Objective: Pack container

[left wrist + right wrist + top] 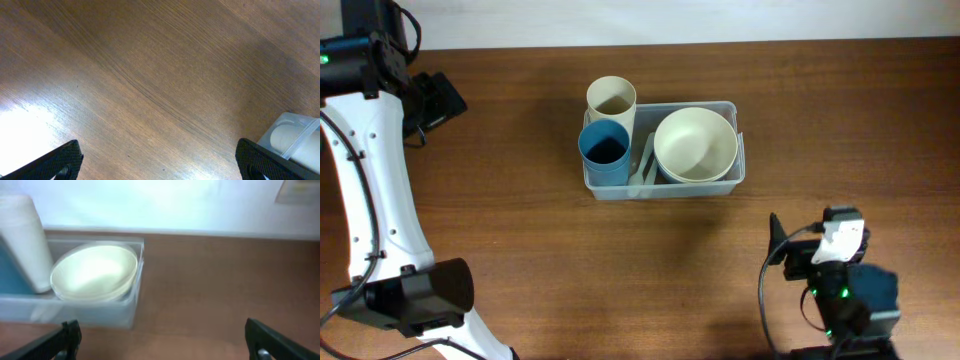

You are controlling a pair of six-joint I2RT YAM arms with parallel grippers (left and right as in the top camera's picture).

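Note:
The clear plastic container [663,190] sits mid-table. It holds a cream cup [611,100], a blue cup [605,150], a cream bowl [695,143] and pale utensils [646,160] between them. My left gripper [440,100] is far left of it, open and empty over bare wood [157,167]; a corner of the container [295,135] shows at the lower right of the left wrist view. My right gripper [798,245] is near the front right, open and empty [165,342], facing the container [90,312] with the bowl [95,272], cream cup [25,240] and blue cup [10,275].
The table is dark brown wood [520,270]. Its far edge meets a white wall [720,20]. The left arm's white links and black base [410,295] stand at the front left.

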